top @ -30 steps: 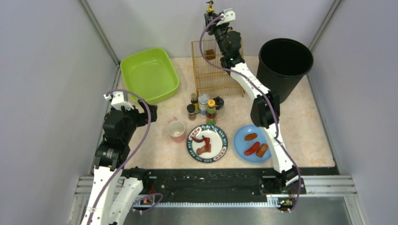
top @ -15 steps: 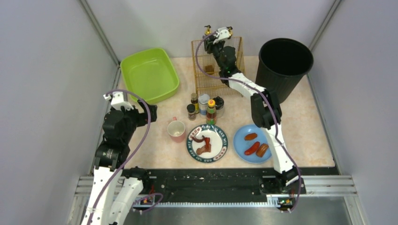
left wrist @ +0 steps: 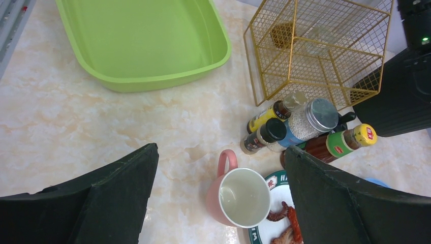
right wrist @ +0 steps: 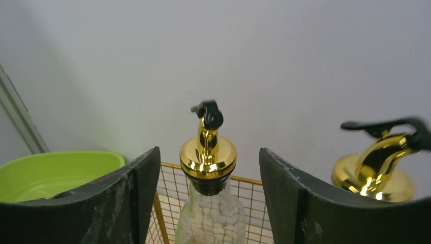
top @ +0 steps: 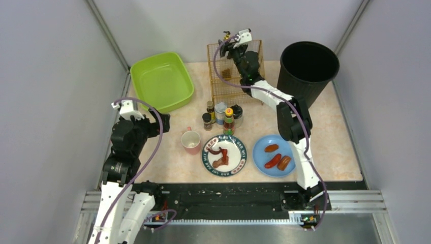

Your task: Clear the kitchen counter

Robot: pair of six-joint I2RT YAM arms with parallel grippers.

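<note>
Okay, left gripper [left wrist: 221, 150] gaped wide and empty, above the counter [top: 335, 132] by the cup [left wrist: 239, 198]. The plate [left wrist: 264, 223] was cut off at the frame edge. Counter lay flat under both arms, long axis left-right, partly hidden by dishes. Far back, right gripper [right wrist: 208, 152] stood parted around a bottle [right wrist: 209, 216] in the rack [top: 236, 84], gaps both sides, not gripping. A second gold spout [right wrist: 373, 173] was half hidden behind a finger.

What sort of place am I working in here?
Probably a mock kitchen set up inside a grey-walled test cell: the marble-pattern counter, a cluster of condiment bottles, and a blue plate of sausages well to the right of a pink mug.
</note>
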